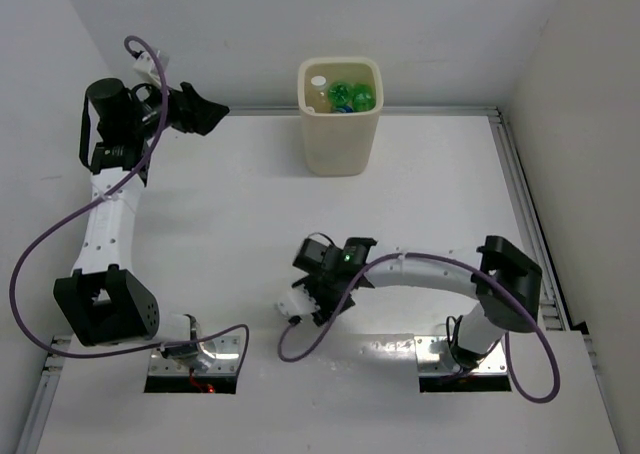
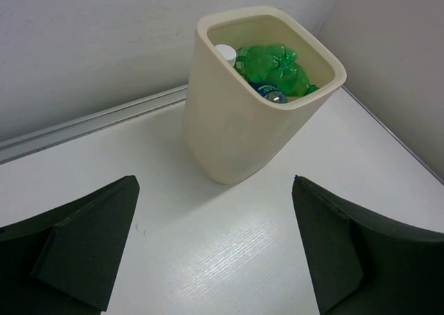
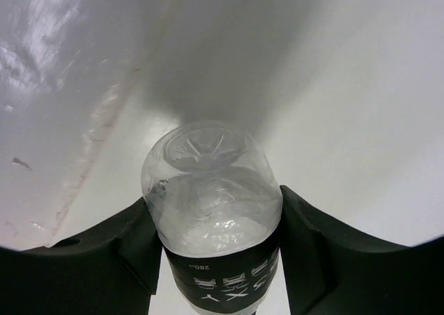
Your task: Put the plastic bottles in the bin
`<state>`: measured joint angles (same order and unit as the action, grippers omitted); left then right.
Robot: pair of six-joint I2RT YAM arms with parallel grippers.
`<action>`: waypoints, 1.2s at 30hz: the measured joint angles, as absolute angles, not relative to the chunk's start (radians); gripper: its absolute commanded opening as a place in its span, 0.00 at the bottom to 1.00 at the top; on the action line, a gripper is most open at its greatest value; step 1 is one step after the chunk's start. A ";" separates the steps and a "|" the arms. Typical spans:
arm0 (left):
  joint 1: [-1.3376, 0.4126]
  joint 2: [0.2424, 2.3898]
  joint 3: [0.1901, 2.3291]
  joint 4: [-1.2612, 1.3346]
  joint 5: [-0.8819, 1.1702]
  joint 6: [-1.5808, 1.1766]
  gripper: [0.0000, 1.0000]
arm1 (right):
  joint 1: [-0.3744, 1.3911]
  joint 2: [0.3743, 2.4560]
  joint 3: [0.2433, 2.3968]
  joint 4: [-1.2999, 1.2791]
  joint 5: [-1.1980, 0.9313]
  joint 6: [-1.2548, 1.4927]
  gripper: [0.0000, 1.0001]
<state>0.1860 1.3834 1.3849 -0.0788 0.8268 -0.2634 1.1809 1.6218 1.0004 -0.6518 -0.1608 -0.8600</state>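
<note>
The cream bin (image 1: 340, 139) stands at the back middle of the table. It holds green bottles (image 1: 352, 96) and a white cap (image 1: 318, 80). In the left wrist view the bin (image 2: 236, 128) shows the green bottles (image 2: 274, 69) and a blue-labelled one (image 2: 267, 91). My left gripper (image 1: 207, 114) is open and empty, raised to the left of the bin; its midpoint (image 2: 215, 252) is over bare table. My right gripper (image 1: 312, 296) is near the table's front middle. It is shut on a clear bottle (image 3: 211, 197) with a dark label, its base pointing away; the fingers (image 3: 111, 249) press both sides.
An aluminium rail (image 1: 260, 110) runs along the back wall, another along the right edge (image 1: 530, 224). White walls close in the left, back and right. A purple cable (image 1: 300, 346) loops beside the right arm.
</note>
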 measured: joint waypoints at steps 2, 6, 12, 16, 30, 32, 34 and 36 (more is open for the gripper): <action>0.186 1.378 1.365 -0.058 0.827 -0.271 0.99 | 1.157 1.620 1.145 -0.691 -0.163 -0.791 0.04; 0.186 1.376 1.332 -0.013 0.828 -0.309 0.99 | 1.024 1.626 1.553 -0.638 -0.169 -0.627 0.00; 0.184 1.376 1.312 0.035 0.833 -0.364 0.99 | 0.694 1.649 1.960 -0.259 -0.105 -0.374 0.00; 0.184 1.386 1.311 0.060 0.834 -0.385 0.99 | 0.515 1.730 2.056 -0.034 -0.033 -0.228 0.00; 0.188 1.407 1.277 0.076 0.835 -0.400 0.99 | 0.325 2.128 2.100 0.195 0.025 0.110 0.00; 0.194 1.412 1.272 0.074 0.835 -0.399 0.99 | 0.310 2.132 2.093 0.213 0.028 0.134 0.00; 0.201 1.416 1.269 0.069 0.835 -0.396 0.99 | 0.299 2.132 2.089 0.237 0.031 0.152 0.01; 0.208 1.422 1.267 0.068 0.836 -0.393 0.99 | 0.292 2.132 2.085 0.257 0.032 0.173 0.03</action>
<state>0.2077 1.4223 1.2675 0.0681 0.8356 -0.3927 0.2916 2.1319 2.0846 0.2573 0.0319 0.1730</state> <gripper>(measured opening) 0.992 0.578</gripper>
